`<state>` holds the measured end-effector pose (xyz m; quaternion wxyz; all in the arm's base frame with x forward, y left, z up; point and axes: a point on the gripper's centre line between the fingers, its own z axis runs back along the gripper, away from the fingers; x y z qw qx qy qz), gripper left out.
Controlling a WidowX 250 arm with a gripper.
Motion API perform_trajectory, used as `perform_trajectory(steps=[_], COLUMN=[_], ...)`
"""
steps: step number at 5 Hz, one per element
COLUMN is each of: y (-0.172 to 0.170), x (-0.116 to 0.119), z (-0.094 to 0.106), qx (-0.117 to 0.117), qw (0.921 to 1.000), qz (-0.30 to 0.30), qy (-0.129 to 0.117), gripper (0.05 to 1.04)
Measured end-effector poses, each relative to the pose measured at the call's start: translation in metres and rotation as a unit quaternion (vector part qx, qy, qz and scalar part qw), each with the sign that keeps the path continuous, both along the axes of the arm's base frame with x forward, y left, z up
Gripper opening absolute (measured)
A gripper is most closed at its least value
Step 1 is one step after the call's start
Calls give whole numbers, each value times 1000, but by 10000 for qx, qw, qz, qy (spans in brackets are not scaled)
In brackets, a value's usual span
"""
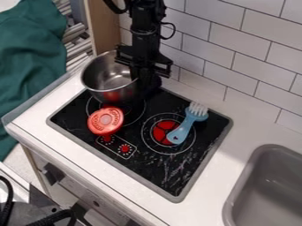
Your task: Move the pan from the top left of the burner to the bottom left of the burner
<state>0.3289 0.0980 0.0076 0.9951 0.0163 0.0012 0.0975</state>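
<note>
Black end effector [143, 74] hangs down at the upper middle of the camera view, over the back of a black toy stove top [133, 167]; how far open it is, and whether it has hold of the pan's rim, cannot be told. Right beside it, on its left, is the task's pan [112, 81], a deep, shiny metal bowl shape, overlapping the upper left of the left burner [143, 115] and reaching past the stove top's edge. Below the end effector and a little left, near the pan's lower side, is a round red object [106, 120], with two red control knobs [124, 148] near its lower end. Below and to the right of the end effector, a light blue brush [186, 126] with white bristles lies across the right burner [154, 142], which has a red centre. White tiles [239, 57] rise behind. White bench [209, 194] surrounds the stove top. Farther away, a green cloth [29, 57] hangs at the left, and a grey sink [268, 190] sits at the lower right.
</note>
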Motion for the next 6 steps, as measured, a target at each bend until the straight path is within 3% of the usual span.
perform_trajectory(steps=[2,3,4,6], y=[0,13,29,38], x=[-22,-55,-95,-119], z=[70,87,67,25], qx=[432,558,326,-198], qw=[9953,9938,9954,9965], qz=[-83,217,585,553], qy=[-858,-934,-688,-588], gripper=[54,54,54,54])
